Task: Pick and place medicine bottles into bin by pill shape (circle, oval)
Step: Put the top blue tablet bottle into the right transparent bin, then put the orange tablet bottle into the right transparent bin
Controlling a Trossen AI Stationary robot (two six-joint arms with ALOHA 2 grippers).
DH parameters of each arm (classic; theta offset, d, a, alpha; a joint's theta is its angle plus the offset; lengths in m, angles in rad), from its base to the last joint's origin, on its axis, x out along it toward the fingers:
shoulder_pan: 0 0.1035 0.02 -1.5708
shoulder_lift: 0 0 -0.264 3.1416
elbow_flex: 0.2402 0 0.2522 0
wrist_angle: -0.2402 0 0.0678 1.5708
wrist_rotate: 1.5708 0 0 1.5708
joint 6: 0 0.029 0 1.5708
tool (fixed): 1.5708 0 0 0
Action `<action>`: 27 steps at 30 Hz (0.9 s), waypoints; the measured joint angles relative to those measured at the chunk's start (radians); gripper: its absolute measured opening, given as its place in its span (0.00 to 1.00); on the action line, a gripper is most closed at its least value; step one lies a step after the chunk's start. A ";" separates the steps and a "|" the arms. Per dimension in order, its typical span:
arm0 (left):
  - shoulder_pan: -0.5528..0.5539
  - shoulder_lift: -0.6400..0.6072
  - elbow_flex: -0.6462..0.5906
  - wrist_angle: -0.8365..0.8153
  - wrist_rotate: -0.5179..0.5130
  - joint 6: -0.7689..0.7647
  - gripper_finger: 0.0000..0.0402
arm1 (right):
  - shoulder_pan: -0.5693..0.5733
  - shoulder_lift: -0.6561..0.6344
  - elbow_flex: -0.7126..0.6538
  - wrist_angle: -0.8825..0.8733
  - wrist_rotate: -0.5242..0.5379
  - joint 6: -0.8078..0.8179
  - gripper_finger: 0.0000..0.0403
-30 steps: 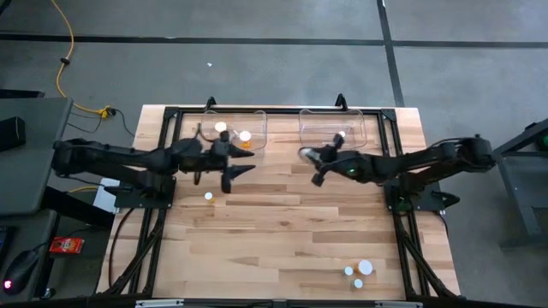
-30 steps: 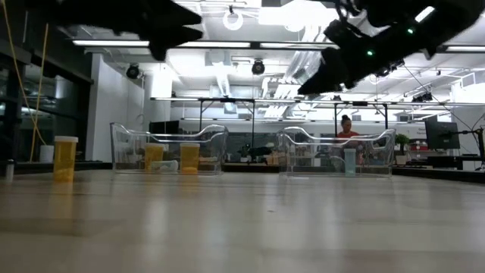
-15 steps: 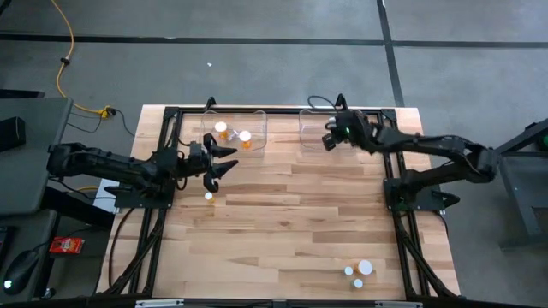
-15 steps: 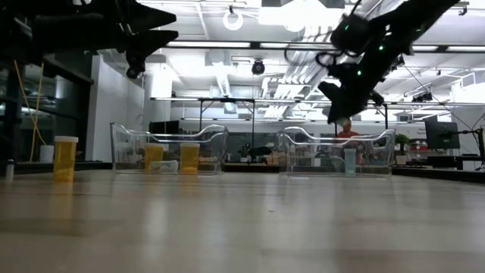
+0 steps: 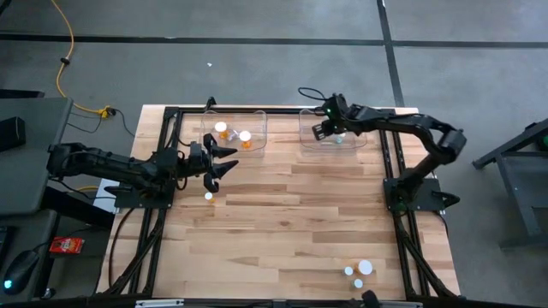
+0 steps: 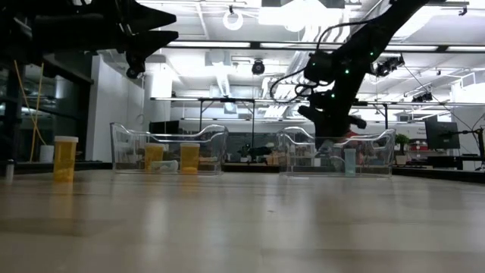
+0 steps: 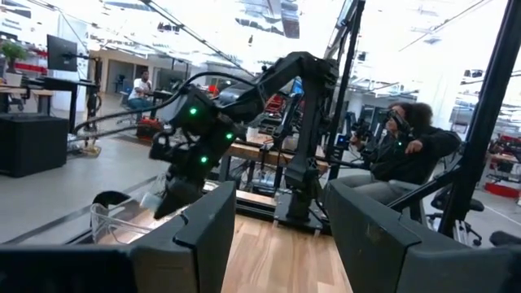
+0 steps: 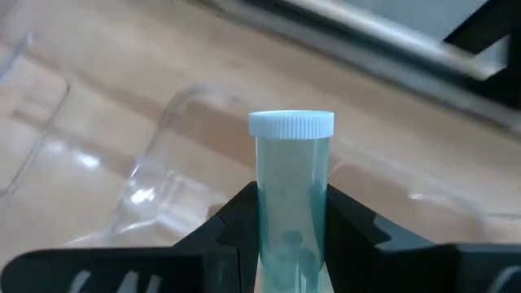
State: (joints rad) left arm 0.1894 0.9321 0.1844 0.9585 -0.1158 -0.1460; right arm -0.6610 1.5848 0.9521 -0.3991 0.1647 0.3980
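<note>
Placement is under way: the right gripper, fingers pinching a pale teal bottle, hovers over the right bin. Next it must release inside. Left gripper waits left of that bin, fingers spread.

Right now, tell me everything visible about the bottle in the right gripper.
The pale teal bottle is a slim translucent cylinder, plastic by its look, with a ribbed, round white cap. A few small pills show faintly low inside it; their shape cannot be made out. It is tipped well over between the dark fingers of the right gripper, which press its sides below the cap. It hangs above the right clear bin at the table's far edge, touching nothing but those fingers.
</note>
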 joint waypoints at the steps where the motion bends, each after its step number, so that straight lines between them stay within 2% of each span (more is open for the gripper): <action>1: 0.000 0.000 0.000 0.000 0.000 0.000 0.45 | 0.000 0.015 0.008 -0.007 -0.022 0.007 0.24; 4: 0.000 0.000 0.000 -0.001 0.000 0.000 0.45 | 0.001 0.046 0.017 -0.015 -0.053 0.035 0.24; 15: 0.000 0.001 0.000 -0.001 0.003 0.000 0.45 | 0.000 0.089 0.016 -0.058 -0.036 0.095 0.26; 23: 0.000 0.001 0.000 0.000 0.005 0.000 0.45 | 0.000 0.089 0.016 -0.056 -0.017 0.091 0.38; 27: 0.000 0.001 0.000 0.000 0.005 0.000 0.45 | 0.000 0.086 0.016 -0.038 -0.016 0.002 0.45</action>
State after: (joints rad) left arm 0.1894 0.9329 0.1844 0.9581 -0.1104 -0.1459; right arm -0.6609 1.6706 0.9676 -0.4367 0.1482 0.4001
